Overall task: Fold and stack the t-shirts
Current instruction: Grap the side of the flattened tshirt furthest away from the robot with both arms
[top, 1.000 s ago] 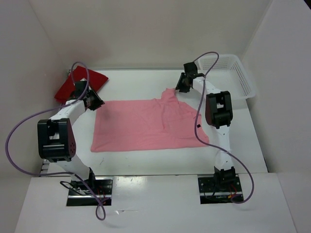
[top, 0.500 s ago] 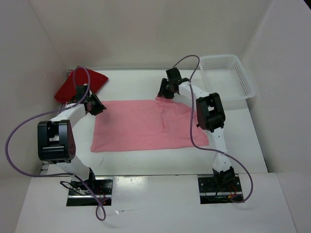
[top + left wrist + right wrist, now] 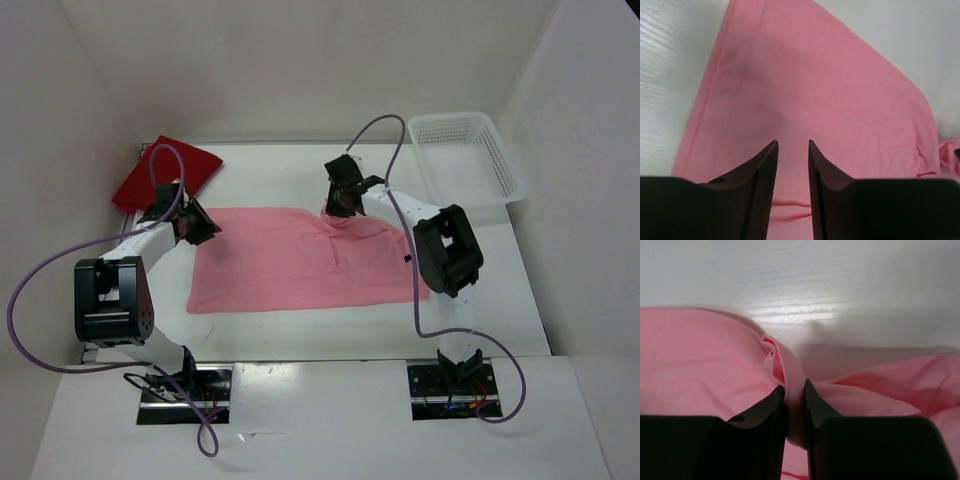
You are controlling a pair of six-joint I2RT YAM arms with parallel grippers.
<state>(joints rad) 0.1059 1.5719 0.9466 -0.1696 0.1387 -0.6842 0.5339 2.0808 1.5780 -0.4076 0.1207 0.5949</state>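
Note:
A light pink t-shirt (image 3: 290, 260) lies spread flat on the white table. A folded dark red t-shirt (image 3: 165, 170) lies at the back left corner. The bright magenta shirt is out of view. My right gripper (image 3: 340, 206) is at the pink shirt's far edge, shut on a pinched-up fold of its cloth (image 3: 790, 365); the jaws (image 3: 794, 387) clamp it. My left gripper (image 3: 203, 228) is over the shirt's far left corner. In the left wrist view its jaws (image 3: 792, 145) stand slightly apart with nothing between them, above the pink cloth (image 3: 815, 75).
A white plastic mesh basket (image 3: 470, 150) stands at the back right, beside the right arm's elbow. White walls close in the table on the left, back and right. The arm cables loop above the cloth.
My right gripper has moved left along the far edge, dragging the shirt's raised far right part with it, so that part now lies lower and further left. My left gripper has barely moved.

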